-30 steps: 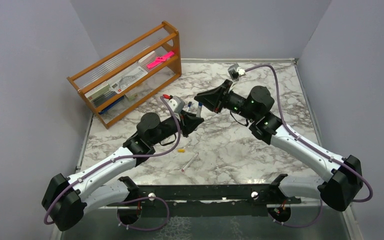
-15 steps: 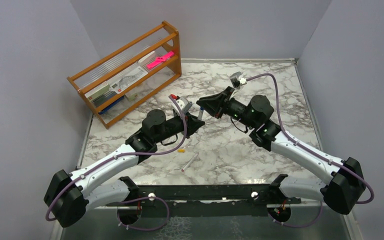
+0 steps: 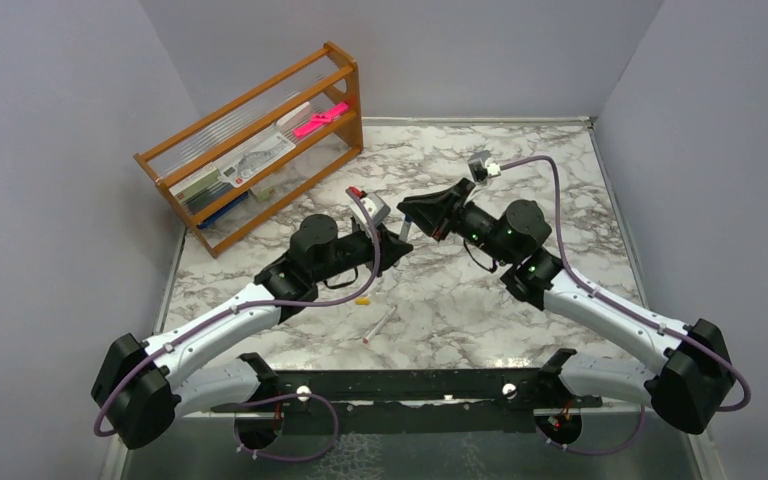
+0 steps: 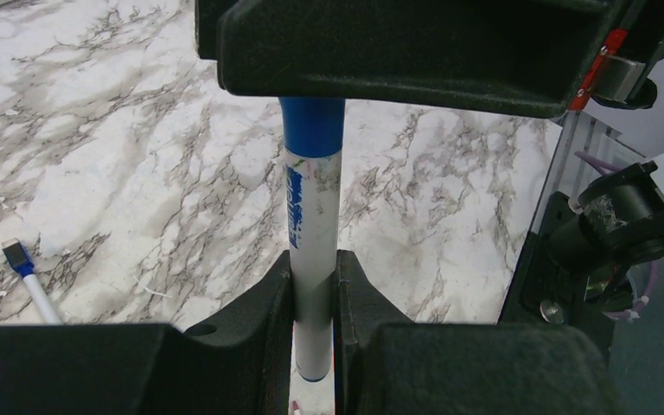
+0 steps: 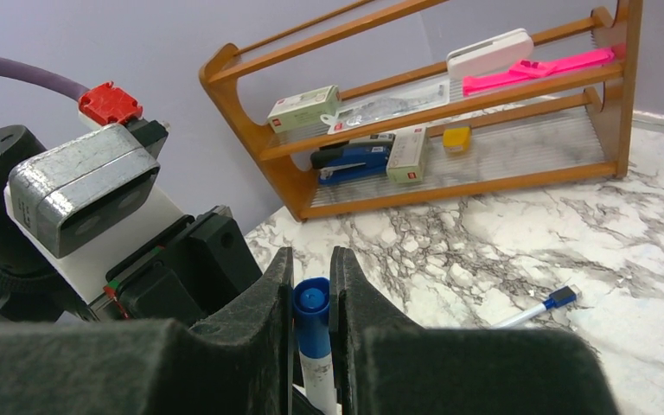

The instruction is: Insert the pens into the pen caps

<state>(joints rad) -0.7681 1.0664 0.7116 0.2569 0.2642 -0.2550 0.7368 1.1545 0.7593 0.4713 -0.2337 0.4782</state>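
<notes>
My left gripper (image 3: 398, 246) (image 4: 314, 268) is shut on the white barrel of a pen (image 4: 313, 216), which stands upright between its fingers. A blue pen cap (image 4: 311, 125) (image 5: 313, 316) sits on the pen's upper end. My right gripper (image 3: 412, 213) (image 5: 311, 259) is shut on that cap, a short way above the left gripper. A second pen with a blue end (image 4: 30, 281) (image 5: 536, 309) lies on the marble table. A third pen with a red tip (image 3: 380, 322) lies nearer the front, with a yellow-orange cap (image 3: 362, 299) beside it.
A wooden rack (image 3: 260, 150) (image 5: 450, 186) stands at the back left and holds a flat pink object (image 3: 320, 118), a blue stapler (image 5: 350, 162) and small boxes. Grey walls close the table on three sides.
The two grippers have moved down slightly over the middle of the table. The right gripper has stayed shut on the cap of the pen in the left gripper.
</notes>
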